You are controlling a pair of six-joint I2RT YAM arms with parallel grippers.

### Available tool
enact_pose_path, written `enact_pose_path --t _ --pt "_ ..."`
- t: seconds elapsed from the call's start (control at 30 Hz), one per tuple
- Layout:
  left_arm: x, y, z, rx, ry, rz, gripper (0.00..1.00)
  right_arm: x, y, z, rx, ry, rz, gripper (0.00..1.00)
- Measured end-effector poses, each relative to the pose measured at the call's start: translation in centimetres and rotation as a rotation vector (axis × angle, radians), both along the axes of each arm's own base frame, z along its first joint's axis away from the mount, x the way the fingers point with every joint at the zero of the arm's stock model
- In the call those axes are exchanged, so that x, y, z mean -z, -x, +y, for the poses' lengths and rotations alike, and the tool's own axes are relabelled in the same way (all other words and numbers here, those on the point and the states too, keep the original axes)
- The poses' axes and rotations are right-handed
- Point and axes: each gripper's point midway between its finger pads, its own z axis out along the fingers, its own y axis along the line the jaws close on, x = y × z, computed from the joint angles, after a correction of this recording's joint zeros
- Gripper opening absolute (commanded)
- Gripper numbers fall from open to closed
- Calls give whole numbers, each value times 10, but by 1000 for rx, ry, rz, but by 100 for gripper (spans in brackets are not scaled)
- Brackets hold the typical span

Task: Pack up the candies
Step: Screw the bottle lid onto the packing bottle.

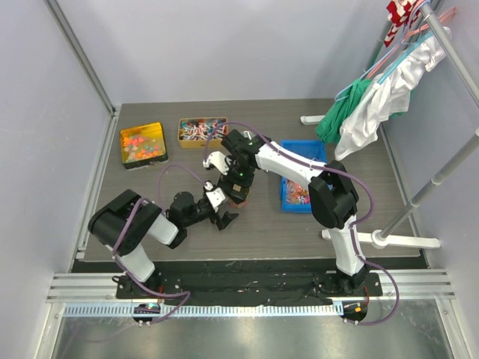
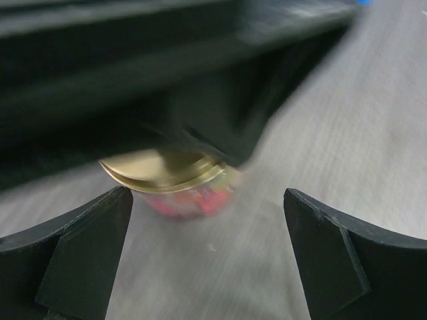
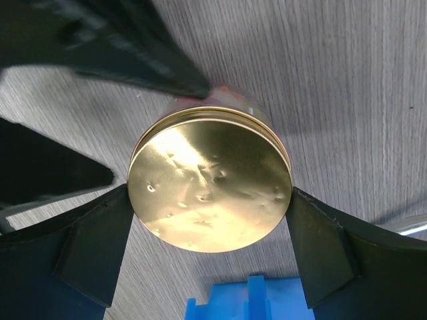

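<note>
Right wrist view: a round lid (image 3: 210,190) of shiny gold metal, smooth apart from a few small dents, caps a clear jar (image 2: 160,200) that stands on the grey, wood-grained worktop (image 3: 347,80). My right gripper (image 3: 210,200) looks straight down on it. Its two black wedge-shaped fingers (image 3: 93,247) are open on opposite sides of the lid's rim, so it is not clamped on the lid.

In the left wrist view, red candies (image 2: 200,200) show blurrily through the jar's wall under the gold rim. My left gripper (image 2: 207,247) is held low over the worktop and points at the jar from the side. Its fingers are spread wide apart with nothing between them, and the jar is just beyond their tips.

From above, the jar is near the middle of the worktop, hidden under my right wrist. My right arm rises from the near right edge, bends at a raised elbow and stretches its white forearm left, with the wrist turned down. My left arm rises at the near left corner, folds sharply and runs low to the right towards the jar.

More candies lie in a square gold tin (image 1: 142,143) near the far left corner, in a rectangular gold tin (image 1: 202,131) beside it on the far edge, and in a blue plastic bin (image 1: 303,153) towards the right side.
</note>
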Motion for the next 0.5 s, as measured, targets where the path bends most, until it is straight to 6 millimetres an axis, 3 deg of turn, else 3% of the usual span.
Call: enact_pose_path --t 0.2,0.5 --pt "25 -13 -8 -68 0 44 100 10 2 -12 -1 31 6 95" --pt "26 -18 -17 -91 39 78 100 14 4 -30 16 43 50 92"
